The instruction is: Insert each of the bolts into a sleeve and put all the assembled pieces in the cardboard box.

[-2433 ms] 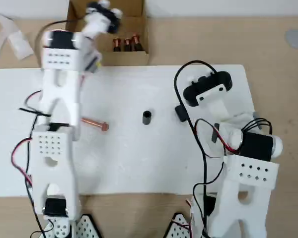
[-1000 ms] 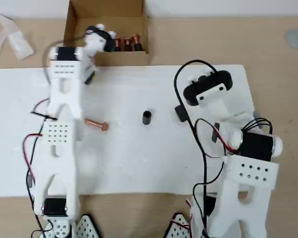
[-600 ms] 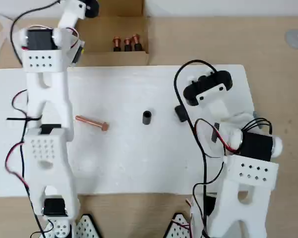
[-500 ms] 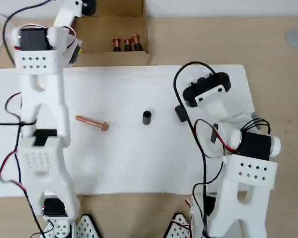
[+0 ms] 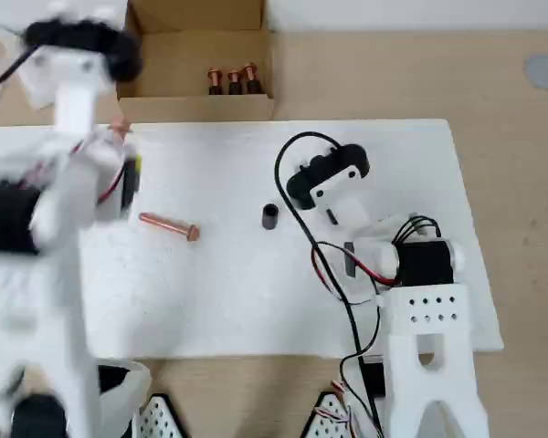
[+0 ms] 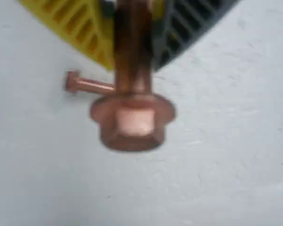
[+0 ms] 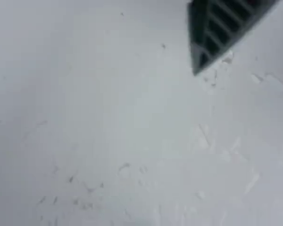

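Observation:
My left gripper (image 6: 132,61) is shut on a copper bolt (image 6: 132,117) that hangs between its yellow and black fingers, head up, over the white foam sheet (image 5: 228,301). A second copper bolt (image 5: 167,225) lies loose on the foam; the left wrist view shows it (image 6: 87,84) just beyond the held one. In the high view a black sleeve (image 5: 270,216) stands upright mid-sheet. My right gripper (image 5: 301,192) hovers just right of it, with one dark finger (image 7: 212,33) over bare foam. The cardboard box (image 5: 164,64) at the back holds three copper pieces (image 5: 233,80).
The left arm (image 5: 64,210) is blurred and rises over the foam's left side. A black cable (image 5: 333,274) loops from the right arm across the sheet. The wooden table (image 5: 511,137) surrounds the foam, with a grey disc (image 5: 546,69) at the far right.
The left arm swung away from the box and now stands over the foam's left side. The right arm shifted left, closer to the black sleeve. The loose bolt and sleeve stayed put.

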Robot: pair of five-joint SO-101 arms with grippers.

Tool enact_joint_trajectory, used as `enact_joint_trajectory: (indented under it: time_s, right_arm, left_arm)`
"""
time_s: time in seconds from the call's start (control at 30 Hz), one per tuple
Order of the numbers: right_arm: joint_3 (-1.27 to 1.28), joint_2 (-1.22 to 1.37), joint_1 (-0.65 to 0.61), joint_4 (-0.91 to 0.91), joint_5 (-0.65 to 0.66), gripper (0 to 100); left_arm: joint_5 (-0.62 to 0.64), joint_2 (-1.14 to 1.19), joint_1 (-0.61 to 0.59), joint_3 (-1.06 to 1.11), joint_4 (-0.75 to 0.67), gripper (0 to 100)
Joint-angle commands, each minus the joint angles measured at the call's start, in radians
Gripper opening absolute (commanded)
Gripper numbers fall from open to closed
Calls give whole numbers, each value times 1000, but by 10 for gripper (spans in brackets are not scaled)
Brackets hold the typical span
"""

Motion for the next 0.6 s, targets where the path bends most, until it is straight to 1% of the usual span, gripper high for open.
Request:
enact_joint_trajectory:
  time_s: [0.0,0.13,0.27,0.4,0.57]
  right_arm:
    - [-2,-7,-16,-29,-11,402]
    - [-35,91,-16,-35,-35,403]
    - [-160,268,-16,-46,-40,401]
    - [-298,449,-16,-46,-34,401]
    - [-415,616,-27,-44,-38,401]
  left_arm:
    - [71,-143,21,78,3,9]
    - [132,-200,21,164,0,9]
    - [199,-254,21,203,-51,9]
    - [203,-325,23,239,-95,9]
    - [201,-423,21,370,-137,9]
